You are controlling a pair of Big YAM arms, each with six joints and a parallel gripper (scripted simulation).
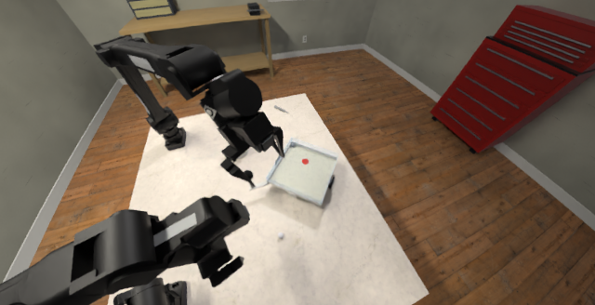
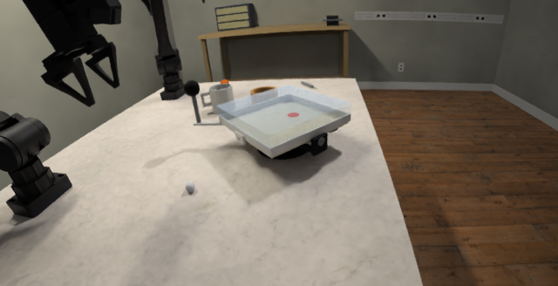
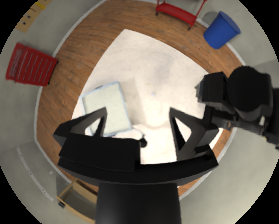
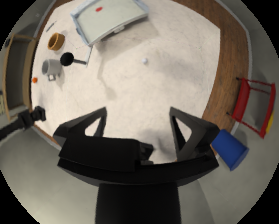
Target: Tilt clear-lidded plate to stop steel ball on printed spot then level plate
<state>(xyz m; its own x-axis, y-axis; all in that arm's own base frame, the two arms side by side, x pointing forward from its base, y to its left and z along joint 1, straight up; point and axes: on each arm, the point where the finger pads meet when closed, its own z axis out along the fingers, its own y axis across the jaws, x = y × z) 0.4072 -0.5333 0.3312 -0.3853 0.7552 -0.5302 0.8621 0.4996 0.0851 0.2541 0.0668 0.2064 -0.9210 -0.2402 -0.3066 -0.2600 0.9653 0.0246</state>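
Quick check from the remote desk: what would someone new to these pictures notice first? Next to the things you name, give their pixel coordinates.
Probably the pale, clear-lidded plate [image 1: 309, 179] [image 2: 261, 131] [image 3: 106, 107] [image 4: 112, 22], tilted on the table, with a red spot [image 1: 305, 161] [image 2: 293, 114] [image 4: 99, 9] inside. Next, the two black arms reaching over the table, both grippers wide open. Beyond the table, the red tool chest [image 1: 507, 82] [image 3: 31, 66] stands out against the wall.
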